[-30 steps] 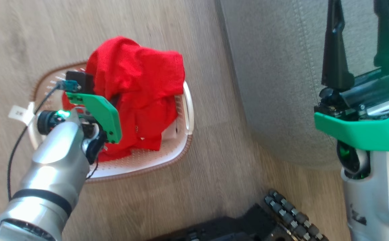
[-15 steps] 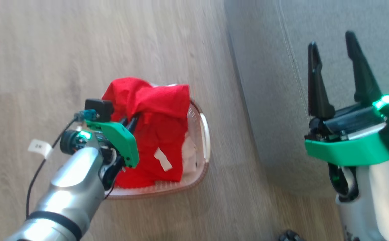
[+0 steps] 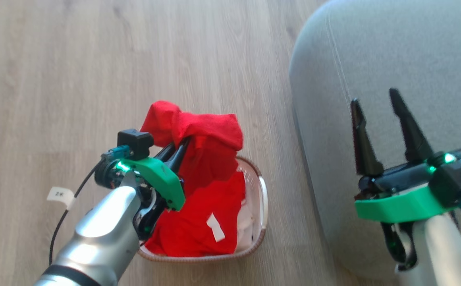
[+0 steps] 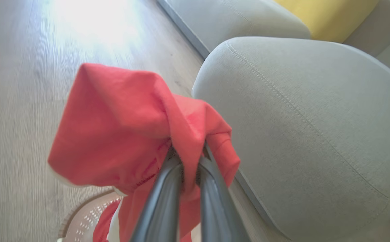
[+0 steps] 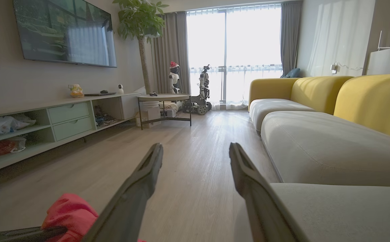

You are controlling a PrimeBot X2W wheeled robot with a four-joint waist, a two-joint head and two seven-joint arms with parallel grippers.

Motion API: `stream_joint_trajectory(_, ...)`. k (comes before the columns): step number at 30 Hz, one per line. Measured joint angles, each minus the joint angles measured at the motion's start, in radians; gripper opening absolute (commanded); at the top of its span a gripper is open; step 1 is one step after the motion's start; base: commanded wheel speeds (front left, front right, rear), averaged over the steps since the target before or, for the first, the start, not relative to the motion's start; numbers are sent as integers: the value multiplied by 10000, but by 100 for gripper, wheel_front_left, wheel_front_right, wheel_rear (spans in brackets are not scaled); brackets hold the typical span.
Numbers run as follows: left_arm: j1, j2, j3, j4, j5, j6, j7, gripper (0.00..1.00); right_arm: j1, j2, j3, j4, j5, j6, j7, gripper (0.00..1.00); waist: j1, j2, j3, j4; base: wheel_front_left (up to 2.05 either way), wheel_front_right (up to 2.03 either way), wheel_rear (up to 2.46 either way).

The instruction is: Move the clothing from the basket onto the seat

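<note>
- Red clothing (image 3: 198, 186) hangs bunched from the left end effector (image 3: 183, 143), whose fingers (image 4: 161, 201) are pinched tight on a fold of it, above the basket (image 3: 261, 198).
- More red cloth with a white tag (image 3: 215, 227) lies inside the basket, which stands on the wooden floor (image 3: 95, 59) just beside the grey seat (image 3: 393, 51).
- Right end effector (image 3: 373, 96) hovers over the seat, fingers spread wide, holding nothing.
</note>
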Motion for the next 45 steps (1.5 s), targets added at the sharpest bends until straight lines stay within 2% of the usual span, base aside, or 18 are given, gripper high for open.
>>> stream_joint_trajectory(11, 256, 518, 90, -2660, 105, 742, 247, 0, 743, 0, 487, 316, 104, 0, 0, 100, 0, 0, -1294, 281, 0, 0, 0)
stream_joint_trajectory(16, 688, 997, 105, -4132, 98, 1304, 704, 0, 1110, 8, 627, 420, 261, 0, 0, 100, 0, 0, -1844, 266, 0, 0, 0)
stream_joint_trajectory(23, 707, 1432, 176, -6055, 113, 1919, 1337, 0, 1127, 21, 963, 479, 337, 0, 0, 100, 0, 0, -1966, 225, 0, 0, 0)
stream_joint_trajectory(28, 696, 1647, 178, -6865, 130, 2226, 1674, 0, 1127, 21, 1131, 520, 349, 0, 0, 100, 0, 0, -1959, 221, 0, 0, 0)
stream_joint_trajectory(36, 694, 1793, 176, -7246, 130, 2347, 1864, 0, 1128, -44, 1269, 606, 453, 0, 0, 100, 0, 0, -1905, 224, 0, 0, 0)
stream_joint_trajectory(45, 536, 1801, 157, -7308, 130, 2341, 1864, 0, 1040, -362, 2192, 963, 652, 0, 2, 100, 0, 0, -1816, 257, 0, 0, 0)
